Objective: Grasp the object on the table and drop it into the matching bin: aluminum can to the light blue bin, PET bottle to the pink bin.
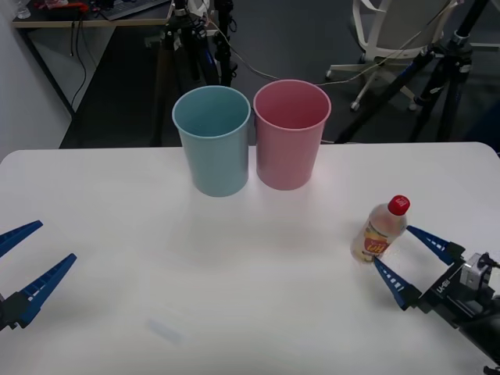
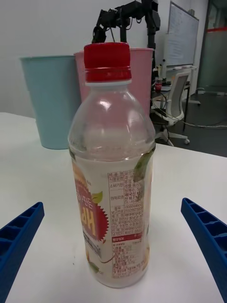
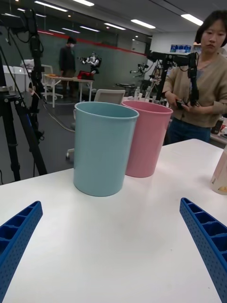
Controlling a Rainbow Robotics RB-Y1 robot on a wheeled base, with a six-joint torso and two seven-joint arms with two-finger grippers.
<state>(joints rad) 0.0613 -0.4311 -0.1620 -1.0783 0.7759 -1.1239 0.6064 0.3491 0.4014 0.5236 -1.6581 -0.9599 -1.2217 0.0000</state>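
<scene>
1. The right gripper (image 1: 414, 258) has its ribbed blue fingers (image 2: 208, 236) spread wide, one on each side of the PET bottle (image 1: 380, 230), not touching it.
2. The bottle is clear smooth plastic with a red ridged screw cap (yellow-orange label, pale contents). It stands upright on the table (image 1: 234, 297), long axis vertical, cap up, near the right edge.
3. The left gripper (image 1: 27, 262) waits at the table's left side, jaws also wide apart, holding nothing.
4. The round, tapered light blue bin (image 1: 212, 141) and pink bin (image 1: 291, 134) stand touching at the far side.

PET bottle (image 2: 112, 180) upright btwn open right end effector (image 2: 113, 251) fingers.
</scene>
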